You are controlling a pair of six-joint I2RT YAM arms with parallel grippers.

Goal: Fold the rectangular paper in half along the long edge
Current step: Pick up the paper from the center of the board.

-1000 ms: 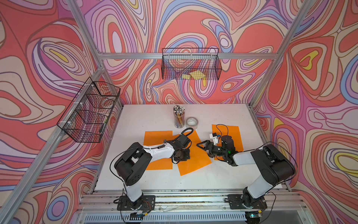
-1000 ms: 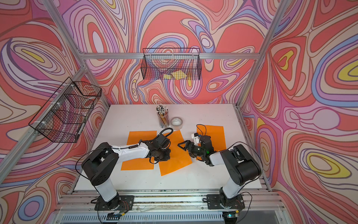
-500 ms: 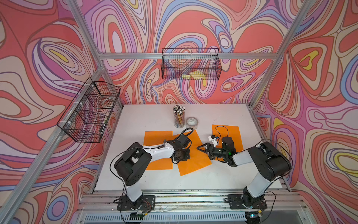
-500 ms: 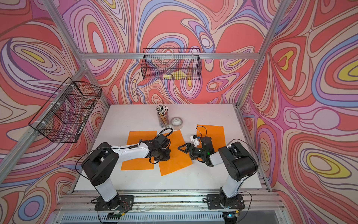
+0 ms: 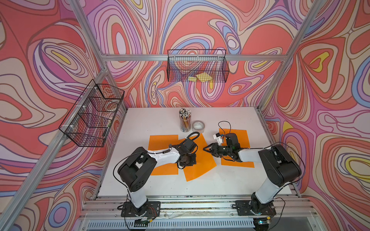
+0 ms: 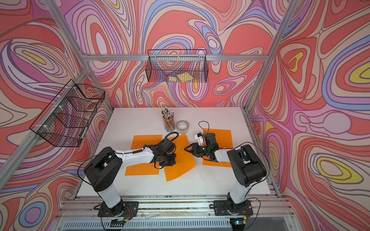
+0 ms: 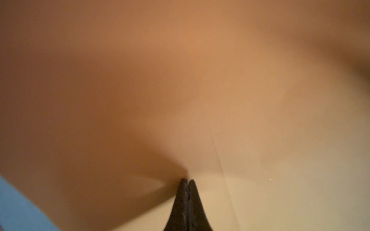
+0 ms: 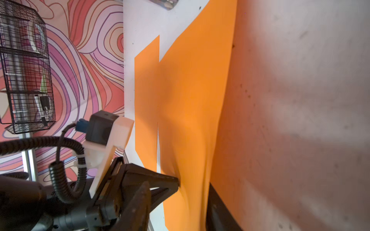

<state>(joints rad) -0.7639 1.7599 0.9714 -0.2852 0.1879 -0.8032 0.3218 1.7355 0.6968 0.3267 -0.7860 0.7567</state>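
The tilted orange paper (image 5: 202, 166) lies mid-frame on the desk (image 5: 220, 186), pinned by the closed left pincer (image 7: 187, 181). The right pincer (image 5: 204, 149), jaws apart, straddles the paper's right edge. A shallow bite could slip, or lifting could drag the sheet askew.

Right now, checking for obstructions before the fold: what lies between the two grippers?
Only the middle orange paper, seen in both top views, spans from the left gripper to the right gripper.
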